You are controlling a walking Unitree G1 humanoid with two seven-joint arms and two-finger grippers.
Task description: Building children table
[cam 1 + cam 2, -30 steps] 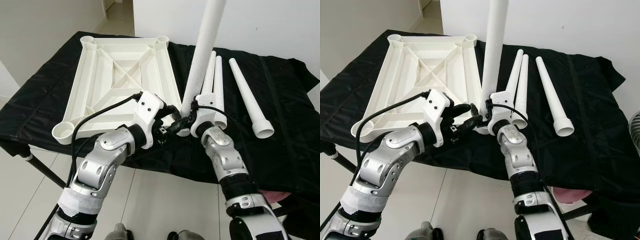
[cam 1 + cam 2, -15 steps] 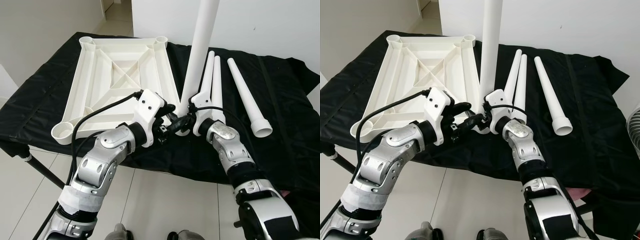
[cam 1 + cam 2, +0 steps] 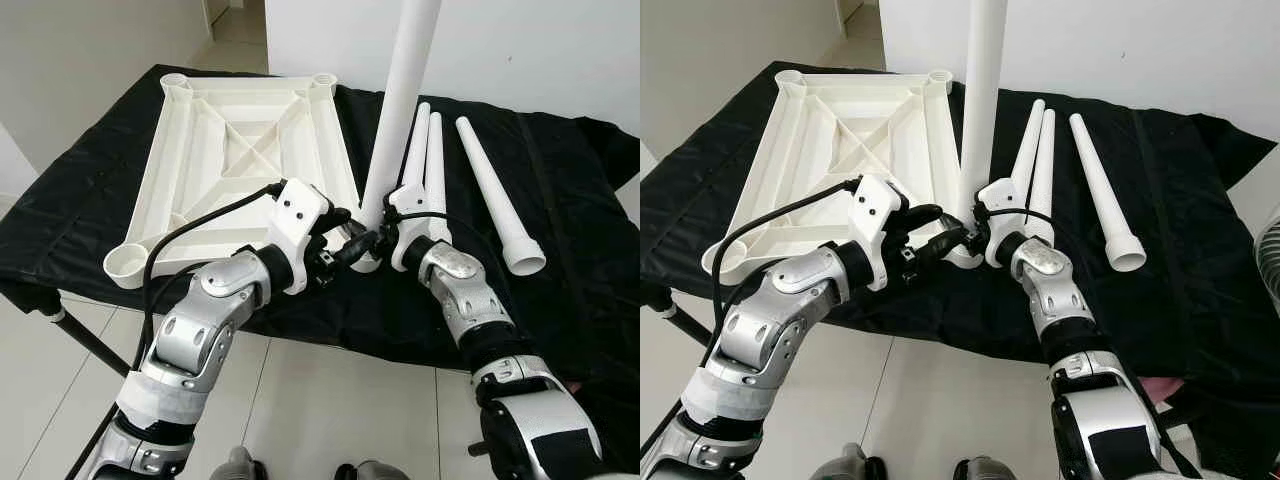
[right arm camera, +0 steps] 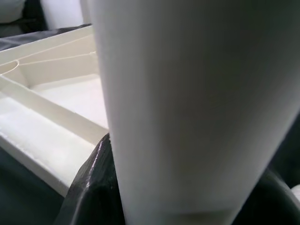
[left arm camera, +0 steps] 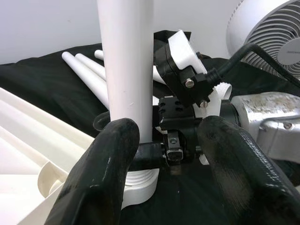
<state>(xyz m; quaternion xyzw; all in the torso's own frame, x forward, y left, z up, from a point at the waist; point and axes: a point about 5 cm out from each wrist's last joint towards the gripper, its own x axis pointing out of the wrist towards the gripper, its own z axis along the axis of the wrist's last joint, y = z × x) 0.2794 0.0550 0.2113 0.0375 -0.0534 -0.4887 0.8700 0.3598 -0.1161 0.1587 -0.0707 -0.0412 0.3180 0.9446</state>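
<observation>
Since a second ago, your right forearm has swung outward and the leg (image 3: 400, 110) has come nearer upright; the top (image 3: 240, 150) has not moved.

From the left eye, the leg stands on end at the top's near right corner, its wide foot low by the socket. Your right tool (image 3: 381, 236) is clamped round the leg's base, and your left tool (image 3: 352, 248) reaches in from the other side, right against it. Keep the leg plumb and press straight down along its axis; a tilt would likely jam the foot on the socket rim. Steady the top if it starts sliding on the cloth (image 3: 90, 210).

From the right eye, three spare legs (image 3: 1040, 160) lie on the cloth right of the top: long, smooth, tapered white tubes with flared open ends. The top lies upside down, rigid white plastic with crossed ribs and a round socket at each corner. The cloth is black, matt, wrinkled, draped over the counter.

On the left wrist, your left tool's thick rubbery fingers (image 5: 105, 171) are spread wide; one touches the leg just above its ribbed collar (image 5: 138, 183), the other stands clear.

On the right wrist, the leg's glossy wall sits between the right tool's fingers (image 4: 91, 187), with the top's ribs behind it.
</observation>
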